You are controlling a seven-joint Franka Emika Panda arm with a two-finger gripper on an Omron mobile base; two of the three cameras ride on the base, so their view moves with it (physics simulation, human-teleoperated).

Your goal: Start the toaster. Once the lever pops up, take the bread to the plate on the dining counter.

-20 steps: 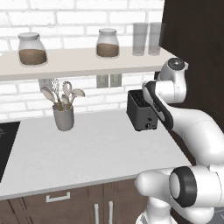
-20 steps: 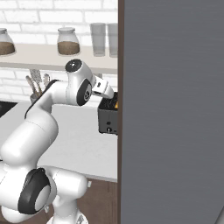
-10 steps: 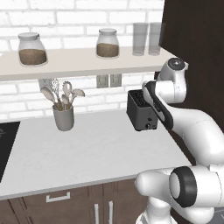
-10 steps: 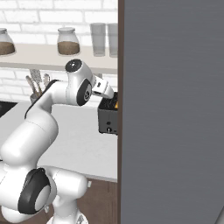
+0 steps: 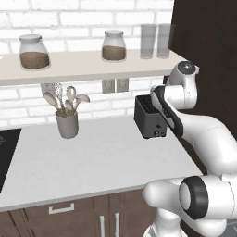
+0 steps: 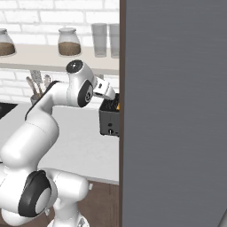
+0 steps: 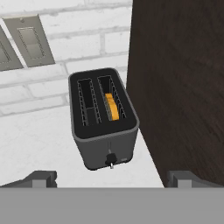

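Note:
The black two-slot toaster (image 7: 103,120) stands on the pale worktop (image 5: 92,162) against a dark cabinet side, its small round knob (image 7: 110,160) on the narrow end face towards me. The bread (image 7: 112,107) sits low in the right-hand slot, only its golden edge showing; the other slot is empty. My gripper (image 7: 113,177) hovers above and in front of the toaster, open, its fingertips (image 7: 42,178) spread wide with nothing between them. In the base views the toaster (image 5: 149,118) (image 6: 109,120) lies just beyond my wrist. The plate and the dining counter are out of view.
A tall dark cabinet (image 7: 179,83) rises right beside the toaster. A grey utensil cup (image 5: 67,124) stands to the left, a black hob (image 5: 5,152) at the far left. A shelf (image 5: 83,69) with jars and glasses hangs overhead. Wall sockets (image 7: 29,40) sit behind.

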